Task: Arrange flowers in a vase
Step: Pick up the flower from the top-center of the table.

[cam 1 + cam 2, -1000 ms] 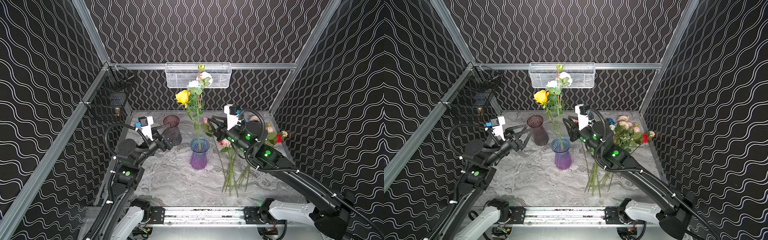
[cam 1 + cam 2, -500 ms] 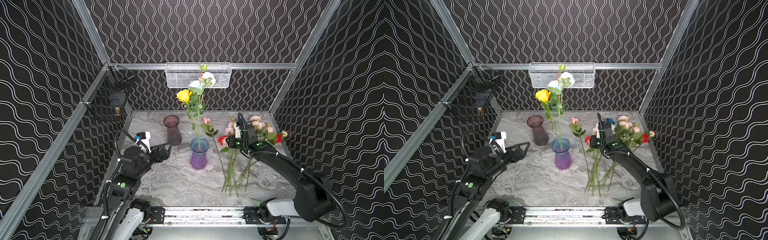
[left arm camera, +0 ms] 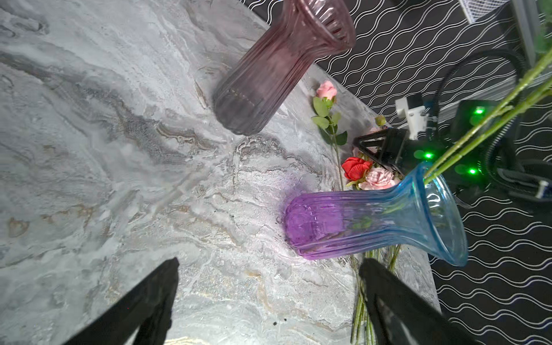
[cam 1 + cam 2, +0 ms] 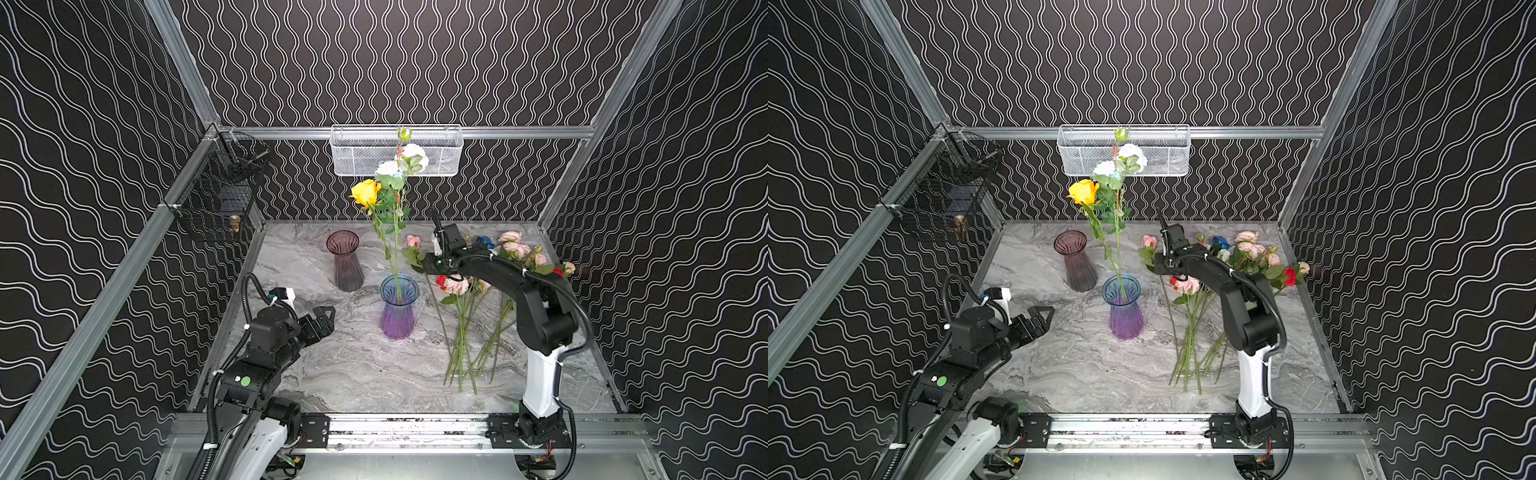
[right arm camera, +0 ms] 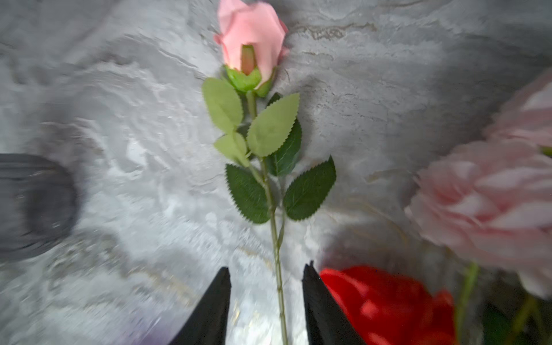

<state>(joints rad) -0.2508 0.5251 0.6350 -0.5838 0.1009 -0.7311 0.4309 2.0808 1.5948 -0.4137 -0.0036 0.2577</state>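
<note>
**Two stems in, the rest lying loose**

A blue-purple vase (image 4: 1123, 307) stands mid-desk (image 4: 1079, 374), holding a yellow rose (image 4: 1084, 192) and a white spray (image 4: 1121, 164) upright. A maroon vase (image 4: 1077, 262) stands just behind it. Loose flowers (image 4: 1192, 332) lie on the right arm's side. The right tool (image 4: 1173, 274) dips among their blooms, near a pink rose (image 4: 1149, 241). The left tool (image 4: 1042, 316) hovers low, apart from both vases.

No text, label, brand or number is readable anywhere.

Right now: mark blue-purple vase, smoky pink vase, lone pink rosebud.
blue-purple vase (image 4: 397, 320): in a top view, lower body.
smoky pink vase (image 4: 348, 270): in a top view, body.
lone pink rosebud (image 5: 251, 34): right wrist view, bloom.
</note>
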